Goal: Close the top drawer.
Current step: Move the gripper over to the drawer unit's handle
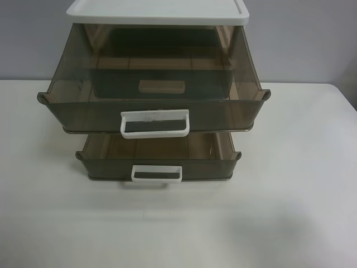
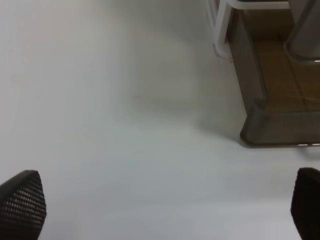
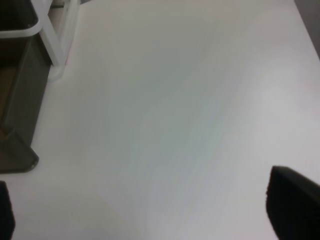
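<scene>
White tabletop (image 1: pixel 290 212) carries a smoky-brown translucent plastic cabinet with a flat white lid (image 1: pixel 156 12). Its top drawer (image 1: pixel 83 111) sits pulled well out from under that lid, overhanging the shallower lower drawer (image 1: pixel 111 167), with the wide white loop handle (image 1: pixel 155 123) facing front. The left gripper (image 2: pixel 164 205) and right gripper (image 3: pixel 149 210) are both spread wide over bare tabletop beside the cabinet, holding nothing. I reckon the clean way is a flat push dead centre on that handle, straight back, so the drawer doesn't skew or shove the whole cabinet along.
</scene>
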Available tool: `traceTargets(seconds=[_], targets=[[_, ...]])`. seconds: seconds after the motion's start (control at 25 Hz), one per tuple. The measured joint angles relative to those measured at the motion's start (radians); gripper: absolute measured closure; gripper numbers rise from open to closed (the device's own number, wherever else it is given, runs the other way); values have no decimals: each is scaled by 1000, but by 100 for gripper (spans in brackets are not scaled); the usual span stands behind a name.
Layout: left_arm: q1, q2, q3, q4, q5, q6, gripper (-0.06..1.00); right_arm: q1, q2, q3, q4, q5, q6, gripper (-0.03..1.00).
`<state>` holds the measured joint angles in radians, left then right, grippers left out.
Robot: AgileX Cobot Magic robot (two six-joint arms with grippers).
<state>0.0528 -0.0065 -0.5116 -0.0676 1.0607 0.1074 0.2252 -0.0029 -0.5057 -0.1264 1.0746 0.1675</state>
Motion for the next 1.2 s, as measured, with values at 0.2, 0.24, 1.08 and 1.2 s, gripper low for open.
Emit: traceTargets(seconds=[0.2, 0.24, 1.08, 1.2], targets=[[0, 0, 0, 0, 0, 0, -5, 0, 0, 0, 0, 0, 0, -3], [0, 0, 0, 0, 0, 0, -5, 0, 0, 0, 0, 0, 0, -3], [0, 0, 0, 1, 0, 0, -5, 282, 889, -535, 284, 35, -384, -3], [0, 0, 0, 1, 0, 0, -5, 475, 1013, -607, 214, 34, -380, -3]])
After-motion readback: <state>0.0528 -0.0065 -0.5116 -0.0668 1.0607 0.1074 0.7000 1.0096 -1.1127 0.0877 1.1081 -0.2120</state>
